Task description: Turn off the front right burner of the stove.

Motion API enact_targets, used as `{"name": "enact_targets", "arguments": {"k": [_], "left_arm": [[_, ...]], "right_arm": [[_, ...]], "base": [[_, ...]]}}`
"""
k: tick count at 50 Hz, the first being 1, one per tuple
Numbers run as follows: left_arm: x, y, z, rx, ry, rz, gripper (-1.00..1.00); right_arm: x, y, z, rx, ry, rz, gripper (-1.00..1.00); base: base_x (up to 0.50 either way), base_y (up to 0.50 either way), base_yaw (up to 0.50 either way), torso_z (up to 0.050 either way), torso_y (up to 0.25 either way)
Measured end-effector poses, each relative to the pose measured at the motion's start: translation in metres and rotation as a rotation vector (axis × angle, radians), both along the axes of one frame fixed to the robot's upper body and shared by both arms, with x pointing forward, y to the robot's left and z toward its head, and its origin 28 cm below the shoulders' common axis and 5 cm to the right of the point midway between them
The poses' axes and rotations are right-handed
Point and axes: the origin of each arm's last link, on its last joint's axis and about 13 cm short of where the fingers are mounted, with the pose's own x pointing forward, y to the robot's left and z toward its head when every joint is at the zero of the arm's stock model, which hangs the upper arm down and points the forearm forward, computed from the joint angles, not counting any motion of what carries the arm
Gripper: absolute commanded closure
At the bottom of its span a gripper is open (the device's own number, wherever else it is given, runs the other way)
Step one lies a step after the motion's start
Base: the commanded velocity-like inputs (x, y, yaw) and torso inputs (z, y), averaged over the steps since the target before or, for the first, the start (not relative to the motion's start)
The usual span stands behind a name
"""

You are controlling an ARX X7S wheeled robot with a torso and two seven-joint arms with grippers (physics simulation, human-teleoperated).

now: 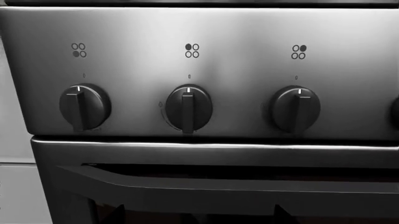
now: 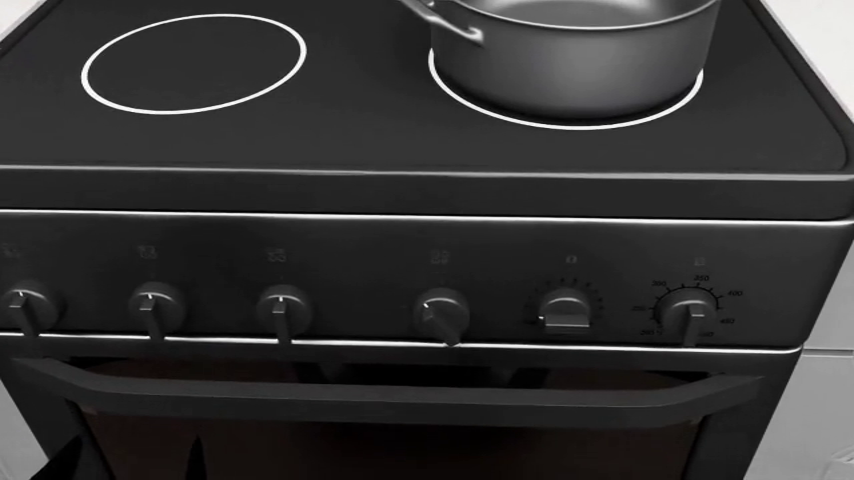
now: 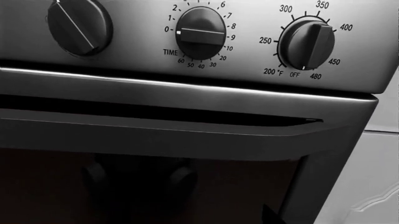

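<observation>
Gripper on either arm only just in sight, steel pot (image 2: 574, 50) on front right burner (image 2: 566, 118), stove (image 2: 400, 190) glass black.

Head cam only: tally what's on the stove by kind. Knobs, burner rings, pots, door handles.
Knobs: 6, from the leftmost knob to the rightmost knob
Burner rings: 2, the front left burner and the front right burner
Pots: 1, the steel pot, on the front right ring
Oven door handles: 1, the oven door handle
Total: 10
</observation>
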Motion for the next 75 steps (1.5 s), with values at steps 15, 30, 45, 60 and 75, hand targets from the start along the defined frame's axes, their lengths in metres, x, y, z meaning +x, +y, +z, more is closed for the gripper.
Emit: {"name": "enact_targets", "arguments": {"k": [15, 30, 45, 60, 75], "left_arm": [[-0.001, 0.000, 0.001, -0.010, -0.005, 0.002, -1.00], [0.002, 0.002, -0.001, -0.019, -0.001, 0.008, -1.00], [0.002, 0.003, 0.000, -0.022, -0.002, 0.010, -1.00], [0.002, 0.003, 0.000, -0.025, -0.002, 0.010, -1.00], [0.002, 0.003, 0.000, -0.026, -0.001, 0.011, -1.00]], "right_arm": [[0.004, 0.005, 0.017, -0.042, -0.035, 0.007, -1.00], [0.032, 0.019, 0.055, -0.105, -0.072, 0.047, -1.00], [0.054, 0.026, 0.069, -0.159, -0.061, 0.077, -1.00], [0.073, 0.036, 0.078, -0.193, -0.056, 0.118, -1.00], [0.089, 0.047, 0.088, -0.209, -0.061, 0.155, -1.00]], "base": [[0.00, 0.00, 0.00, 0.000, 0.000], [0.00, 0.00, 0.00, 0.000, 0.000], [0.00, 0.00, 0.00, 0.000, 0.000], [0.00, 0.00, 0.00, 0.000, 0.000], [0.00, 0.00, 0.00, 0.000, 0.000]]}}
